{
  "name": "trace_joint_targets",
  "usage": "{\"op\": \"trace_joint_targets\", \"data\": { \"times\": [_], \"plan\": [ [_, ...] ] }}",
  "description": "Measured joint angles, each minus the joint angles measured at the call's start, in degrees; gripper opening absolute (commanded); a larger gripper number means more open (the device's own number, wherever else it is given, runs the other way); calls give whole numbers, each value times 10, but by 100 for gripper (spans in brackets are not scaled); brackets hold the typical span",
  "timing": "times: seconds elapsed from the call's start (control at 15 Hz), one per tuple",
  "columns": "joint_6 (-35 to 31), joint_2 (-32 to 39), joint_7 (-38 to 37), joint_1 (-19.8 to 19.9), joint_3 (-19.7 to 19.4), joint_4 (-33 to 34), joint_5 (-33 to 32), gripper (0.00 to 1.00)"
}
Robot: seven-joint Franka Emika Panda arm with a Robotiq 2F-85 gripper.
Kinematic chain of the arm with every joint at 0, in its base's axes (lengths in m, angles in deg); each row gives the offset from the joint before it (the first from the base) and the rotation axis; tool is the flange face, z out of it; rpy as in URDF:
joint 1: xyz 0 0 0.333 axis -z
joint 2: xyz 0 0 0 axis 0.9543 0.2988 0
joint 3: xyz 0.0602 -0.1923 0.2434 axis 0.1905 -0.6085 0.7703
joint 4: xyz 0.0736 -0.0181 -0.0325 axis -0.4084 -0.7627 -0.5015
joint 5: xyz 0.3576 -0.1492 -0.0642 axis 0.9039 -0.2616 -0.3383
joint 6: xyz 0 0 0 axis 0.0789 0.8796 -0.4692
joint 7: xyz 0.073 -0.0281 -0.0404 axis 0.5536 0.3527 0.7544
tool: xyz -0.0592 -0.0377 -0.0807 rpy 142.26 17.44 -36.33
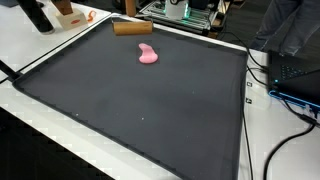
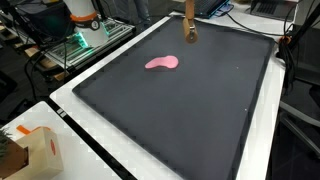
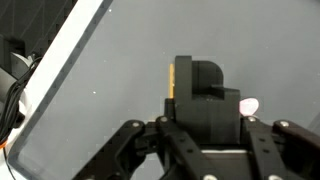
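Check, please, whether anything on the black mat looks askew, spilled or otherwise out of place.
Nothing looks spilled or damaged. The wooden cylinder is held in the gripper above the black mat, and the pink lump lies loose near it; neither looks clearly odd.

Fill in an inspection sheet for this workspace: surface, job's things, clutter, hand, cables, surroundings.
Surface: dark mat covering most of a white table.
Job's things: pink lump lying on the mat; wooden block held in the hand above the mat, apart from the lump.
Clutter: cardboard box on the table, off the mat.
Hand: hand shows only in the wrist view, above the mat, fingers closed on the wooden block's handle.
Cables: cables on the table beside the mat.
Surroundings: robot base; equipment with a green light next to it.
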Motion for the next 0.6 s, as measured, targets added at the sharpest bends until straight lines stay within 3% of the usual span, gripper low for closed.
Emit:
{"op": "trace_joint_targets", "data": {
  "times": [0.13,0.2,0.4,0.6],
  "plan": [
    [0,0,0,0,0,1,0,49],
    [0,0,0,0,0,1,0,24],
    [0,1,2,-1,0,1,0,24],
    [-8,3,66,-6,-6,-12,24,24]
  ]
}}
